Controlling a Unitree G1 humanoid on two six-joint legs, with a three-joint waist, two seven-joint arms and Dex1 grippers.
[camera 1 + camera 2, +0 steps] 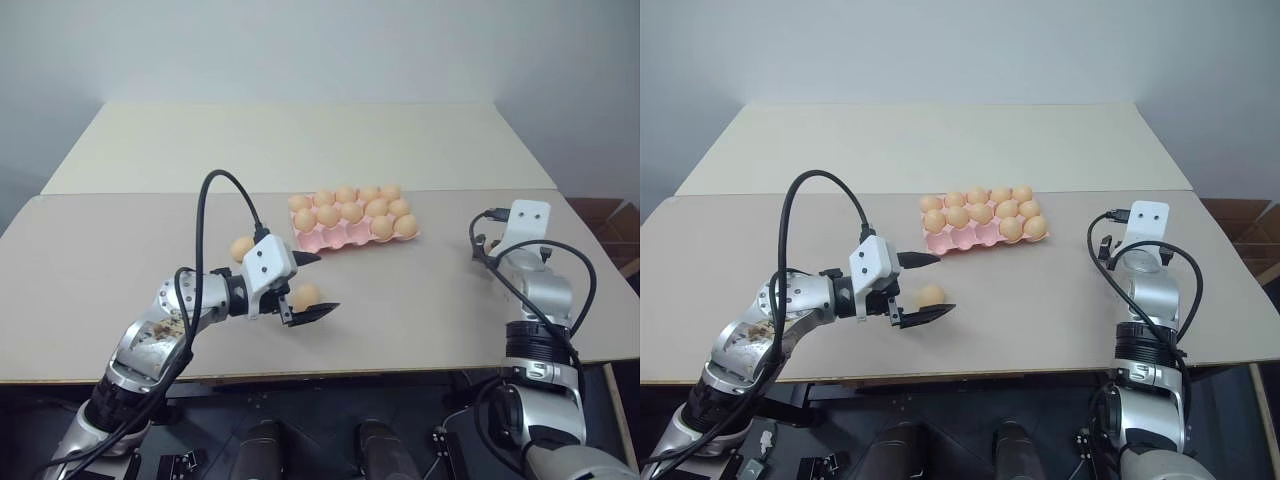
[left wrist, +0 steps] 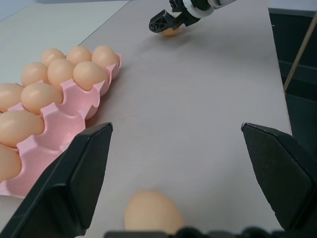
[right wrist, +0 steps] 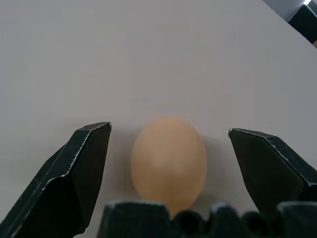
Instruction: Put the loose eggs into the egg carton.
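Observation:
The pink egg carton (image 1: 335, 238) lies mid-table with several eggs in its cups; the cups at its near left stand empty. My left gripper (image 1: 326, 283) is open just in front of the carton. One loose egg (image 1: 306, 295) rests on the table between its fingers, low between them in the left wrist view (image 2: 151, 213). Another loose egg (image 1: 241, 248) lies just behind that gripper's wrist. At the right of the table my right gripper (image 3: 169, 130) is open, with a third egg (image 3: 168, 163) on the table between its fingers.
A second, cream table (image 1: 300, 140) adjoins at the back. The front edge of the grey table (image 1: 420, 350) runs close under both arms. A black cable (image 1: 215, 200) loops above the left wrist.

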